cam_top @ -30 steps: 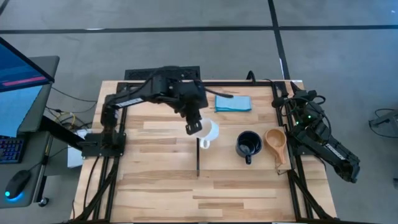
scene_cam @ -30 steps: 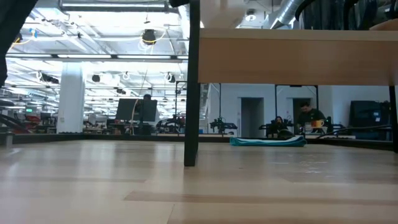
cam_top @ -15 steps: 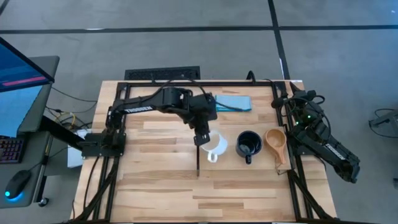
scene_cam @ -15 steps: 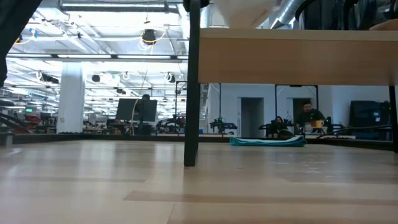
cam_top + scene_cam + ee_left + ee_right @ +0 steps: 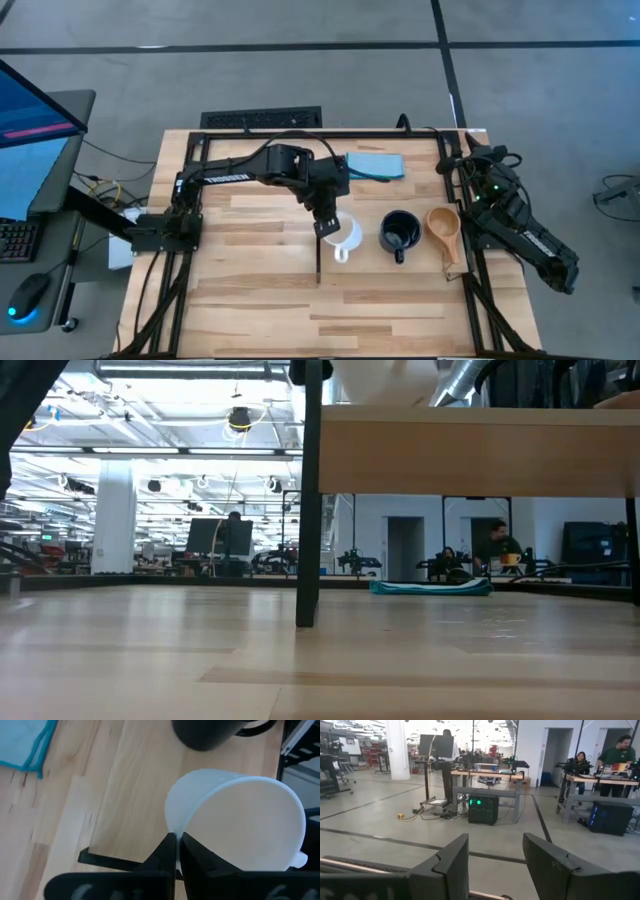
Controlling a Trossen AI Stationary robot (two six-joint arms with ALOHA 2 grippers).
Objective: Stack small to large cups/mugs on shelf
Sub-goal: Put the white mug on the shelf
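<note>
The white mug (image 5: 345, 236) is in my left gripper (image 5: 326, 222), which is shut on its rim; in the left wrist view the mug (image 5: 245, 825) is tilted, mouth toward the camera. It is over the left end of the pale-wood shelf (image 5: 420, 268), next to the black strip (image 5: 318, 262). The glossy black mug (image 5: 399, 233) and the tan wooden cup (image 5: 443, 228) stand on the shelf to its right. In the low view the white mug's base (image 5: 385, 382) shows at the shelf's top (image 5: 470, 450). My right gripper (image 5: 495, 860) is open, parked off the table's right edge. My left gripper pinches the white mug's rim (image 5: 172, 827), one finger inside the mug and one outside. The fingers come from above, slanting from the far left. The mug is tilted, its handle (image 5: 341, 253) toward the near edge. Whether its base rests on the shelf, I cannot tell.
A folded blue cloth (image 5: 375, 165) lies near the table's far edge, behind the shelf. The shelf's black leg (image 5: 308, 510) stands on the table. Bare tabletop lies left of the shelf (image 5: 240, 250). People stand at workbenches in the room beyond (image 5: 615, 750).
My left gripper carried the white mug toward the table's right and near edges, from beside the shelf to over its left end, then lowered it. In the low view the mug's base came into sight and sank to the shelf's top. The gripper stayed shut on the rim.
</note>
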